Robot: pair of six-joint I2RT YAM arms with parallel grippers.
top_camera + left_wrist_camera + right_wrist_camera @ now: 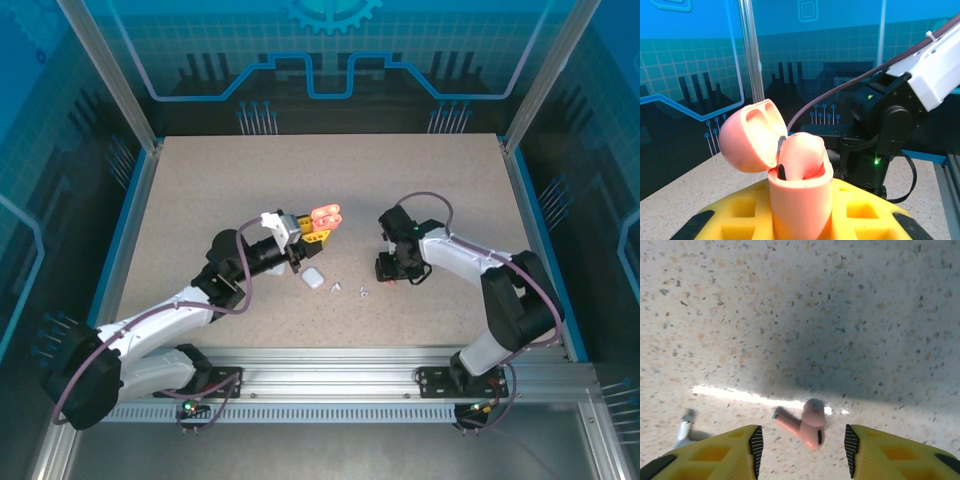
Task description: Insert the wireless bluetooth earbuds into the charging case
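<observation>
My left gripper (800, 225) is clenched on the pink case (801, 190), whose lid is swung open. My right gripper (802, 452) is spread over the table (840, 315), fingers clear of the pink earbud (807, 426) lying between them. A white earbud (684, 432) lies nearby.

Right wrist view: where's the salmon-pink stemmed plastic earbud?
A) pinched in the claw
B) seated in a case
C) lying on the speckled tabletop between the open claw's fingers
C: the salmon-pink stemmed plastic earbud lies on the speckled tabletop, with bare surface either side, clear of the yellow fingers of the right claw.
</observation>
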